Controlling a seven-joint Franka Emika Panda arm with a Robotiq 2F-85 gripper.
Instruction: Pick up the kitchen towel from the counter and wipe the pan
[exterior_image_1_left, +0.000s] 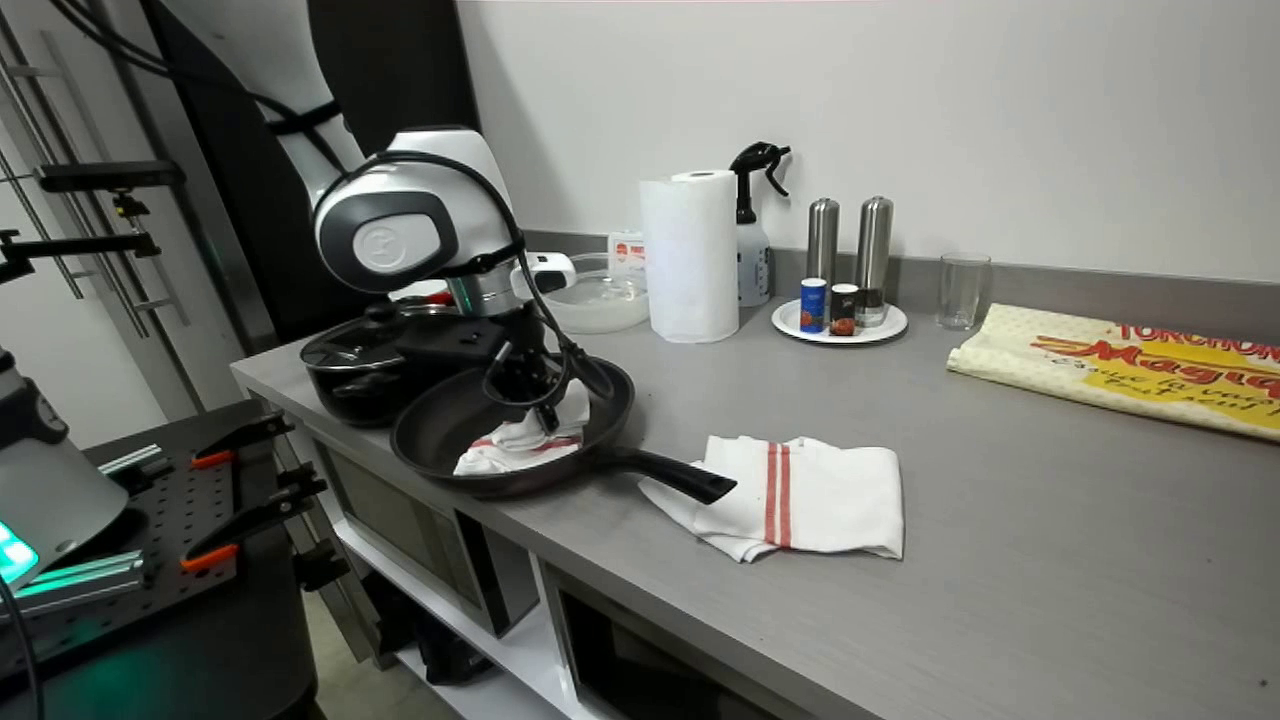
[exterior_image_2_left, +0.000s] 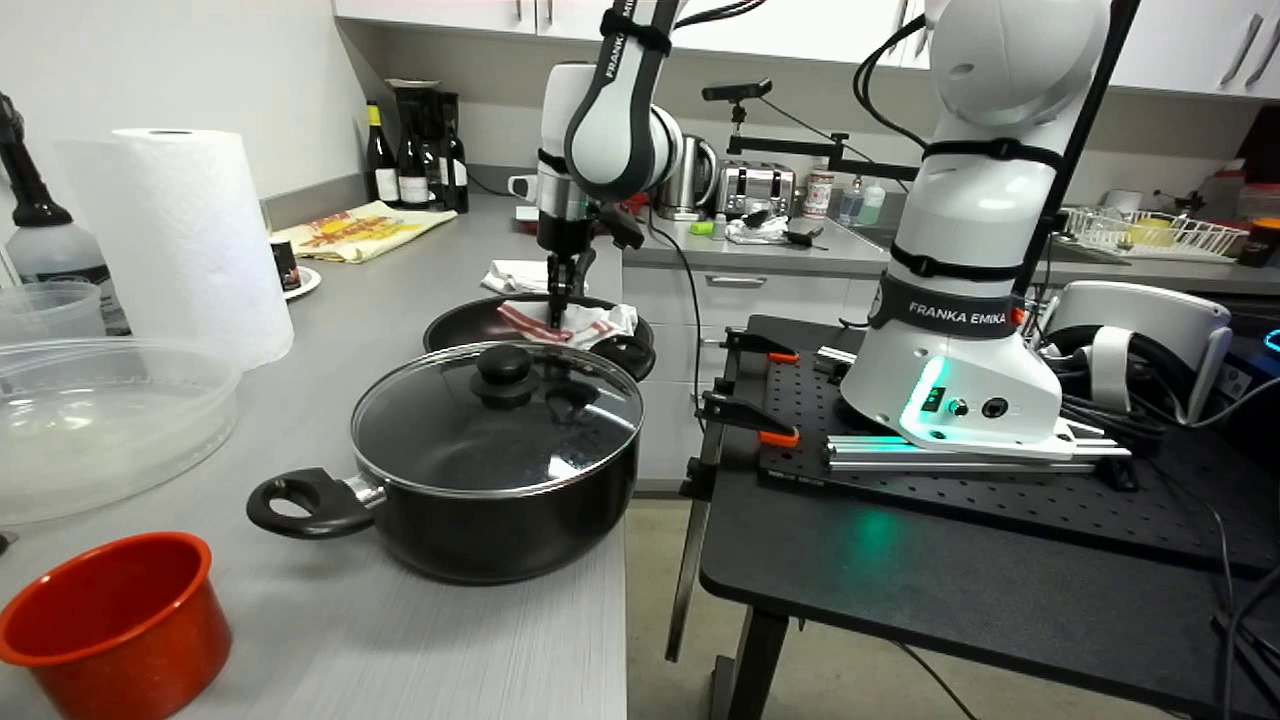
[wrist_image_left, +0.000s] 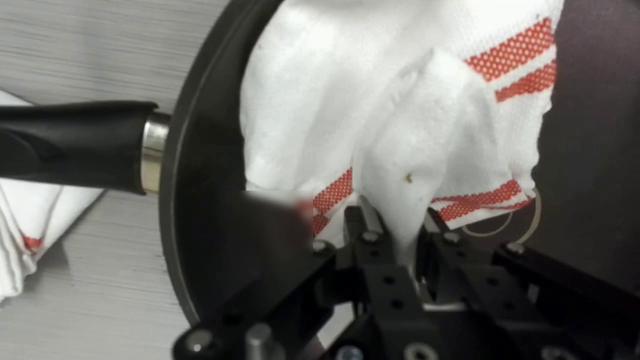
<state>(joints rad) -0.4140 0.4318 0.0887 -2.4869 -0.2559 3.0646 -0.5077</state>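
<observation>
In an exterior view, well to the left of the claw (wrist_image_left: 399, 217), the robot's base (exterior_image_1_left: 60, 480) is being supported above a black table (exterior_image_1_left: 200, 650). Just left of the claw, a black pot (exterior_image_1_left: 335, 398) on the grey counter (exterior_image_1_left: 1000, 600) is being covered by a glass lid (exterior_image_2_left: 440, 420). Directly below the claw, the frying pan (exterior_image_1_left: 430, 430) is being borne by the same counter, its black handle (exterior_image_1_left: 680, 474) being pointed out to the claw's right. By the claw a red-striped white towel (wrist_image_left: 380, 110) is being held: in the wrist view, a fold of it is being pinched between the two fingers (wrist_image_left: 356, 227), which are being separated only by that cloth. The rest of the towel is being spread, rumpled, inside the pan, beneath and around the claw.

Behind the claw and slightly right, a clear container (exterior_image_1_left: 600, 310) is being partly hidden by a paper towel roll (exterior_image_1_left: 690, 260), as is a spray bottle (exterior_image_1_left: 752, 270). Nearer the front, right of the claw, a second striped towel (exterior_image_1_left: 840, 500) is lying folded and is being crossed by the handle's tip. Farther right, a blue canister (exterior_image_1_left: 812, 305) and a dark canister (exterior_image_1_left: 843, 312) are being held by a white plate (exterior_image_1_left: 788, 318), beside two metal mills (exterior_image_1_left: 823, 240). Beyond these a drinking glass (exterior_image_1_left: 963, 290) is standing, and farthest right of the claw a printed cloth (exterior_image_1_left: 1130, 370) is being cut off by the view's edge.
</observation>
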